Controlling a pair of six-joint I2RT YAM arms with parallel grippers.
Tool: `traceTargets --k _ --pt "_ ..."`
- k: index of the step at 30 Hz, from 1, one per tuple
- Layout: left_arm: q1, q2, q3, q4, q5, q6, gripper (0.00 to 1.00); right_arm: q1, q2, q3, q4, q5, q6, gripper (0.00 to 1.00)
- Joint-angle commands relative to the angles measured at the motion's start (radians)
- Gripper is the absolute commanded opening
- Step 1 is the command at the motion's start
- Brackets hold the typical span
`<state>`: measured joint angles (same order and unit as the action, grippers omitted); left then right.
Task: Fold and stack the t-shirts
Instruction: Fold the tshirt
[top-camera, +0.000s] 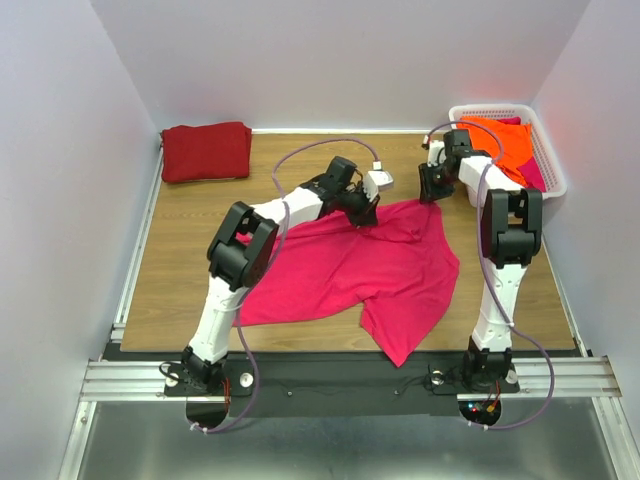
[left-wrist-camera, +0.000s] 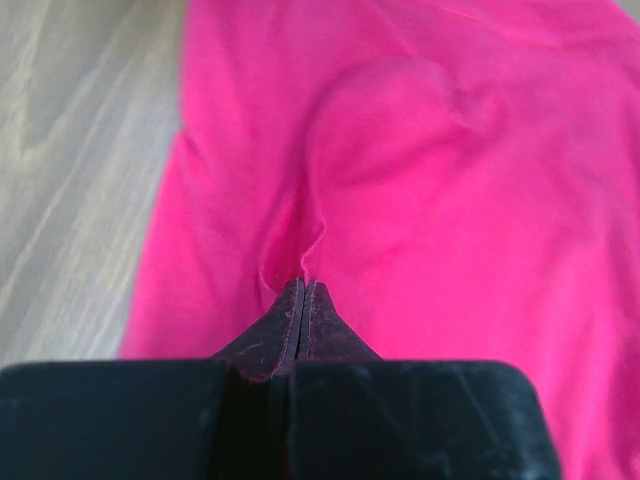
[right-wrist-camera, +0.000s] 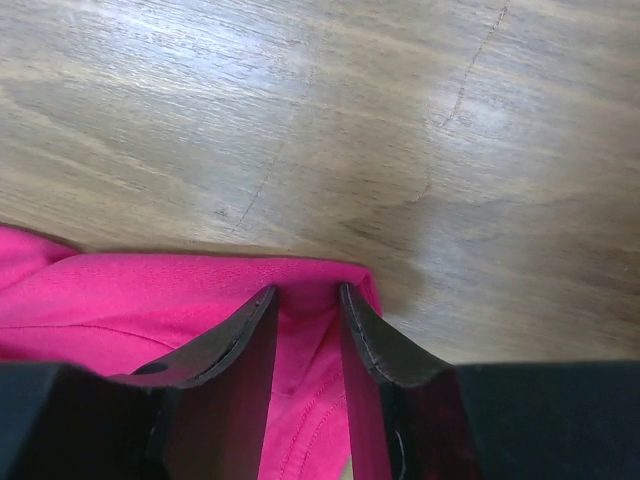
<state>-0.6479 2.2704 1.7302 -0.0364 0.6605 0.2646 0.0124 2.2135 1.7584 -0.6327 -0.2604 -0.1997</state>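
Newbie: ok so where are the t-shirts sitting right now?

Regular: the pink t-shirt (top-camera: 350, 270) is spread out all rumpled across the middle of the table (top-camera: 180, 250), between the two arms. One flap of it reaches down to the near edge. The maroon t-shirt (top-camera: 205, 150) is folded up in the far left corner, well apart from the pink one. The orange t-shirt (top-camera: 505, 140) is bunched in the white basket (top-camera: 490, 107) at the far right, with a bit of pinkish-red cloth peeking out beside it.

Newbie: and the hands?

Regular: the left hand (left-wrist-camera: 303, 285) is down on the far edge of the pink t-shirt. Its fingers are squeezed right together with a little pucker of cloth pinched at the tips, and the fabric ridges up from there. The right hand (right-wrist-camera: 308, 290) is at the far right corner of the same shirt, just in front of the basket. Its fingers stand apart, one on each side of the hemmed corner, with bare wood past it. Can't tell whether the tips press on the cloth or just hover over it.
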Motion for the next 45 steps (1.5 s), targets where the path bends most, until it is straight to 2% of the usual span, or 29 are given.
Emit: traceTargets --k 1,2,6,7,8,11,12,15,20,23,27,30,38,45 --pt "-0.028 -0.205 -0.121 0.012 0.109 0.171 0.00 -0.008 0.008 0.019 0.007 0.056 -0.017 0.37" --pt "-0.036 -0.228 -0.153 -0.046 0.116 0.261 0.00 -0.008 0.008 0.018 0.007 0.058 -0.017 0.36" --pt "-0.091 -0.235 -0.204 -0.215 0.067 0.461 0.02 -0.029 0.002 0.015 0.005 0.070 -0.021 0.36" --pt "-0.101 -0.235 -0.215 -0.236 0.047 0.529 0.06 -0.029 0.000 0.013 0.007 0.075 -0.024 0.37" --pt "-0.110 -0.235 -0.239 -0.264 0.009 0.562 0.17 -0.029 -0.006 0.012 0.005 0.073 -0.024 0.36" --pt "-0.110 -0.259 -0.276 -0.309 -0.036 0.675 0.36 -0.029 -0.018 0.004 0.005 0.064 -0.029 0.36" --pt "-0.110 -0.274 -0.309 -0.309 -0.044 0.702 0.46 -0.029 -0.021 0.003 0.005 0.059 -0.032 0.36" --pt "-0.108 -0.323 -0.328 -0.306 -0.050 0.763 0.52 -0.029 -0.031 0.000 0.004 0.047 -0.037 0.36" --pt "-0.104 -0.315 -0.213 -0.277 0.014 0.685 0.52 -0.031 -0.031 0.001 0.002 0.041 -0.037 0.37" --pt "-0.101 -0.243 -0.089 -0.212 0.048 0.566 0.55 -0.029 -0.028 0.009 0.002 0.036 -0.033 0.36" --pt "-0.101 -0.063 0.165 -0.171 0.076 0.406 0.62 -0.029 -0.014 0.027 0.002 0.033 -0.024 0.37" --pt "-0.101 0.030 0.264 -0.119 0.062 0.290 0.66 -0.029 -0.003 0.042 0.001 0.029 -0.021 0.36" --pt "-0.101 0.144 0.345 -0.036 0.097 0.167 0.65 -0.029 0.003 0.056 -0.002 0.036 -0.021 0.36" --pt "-0.102 0.172 0.342 -0.016 0.125 0.153 0.52 -0.031 0.011 0.062 -0.004 0.029 -0.020 0.36"
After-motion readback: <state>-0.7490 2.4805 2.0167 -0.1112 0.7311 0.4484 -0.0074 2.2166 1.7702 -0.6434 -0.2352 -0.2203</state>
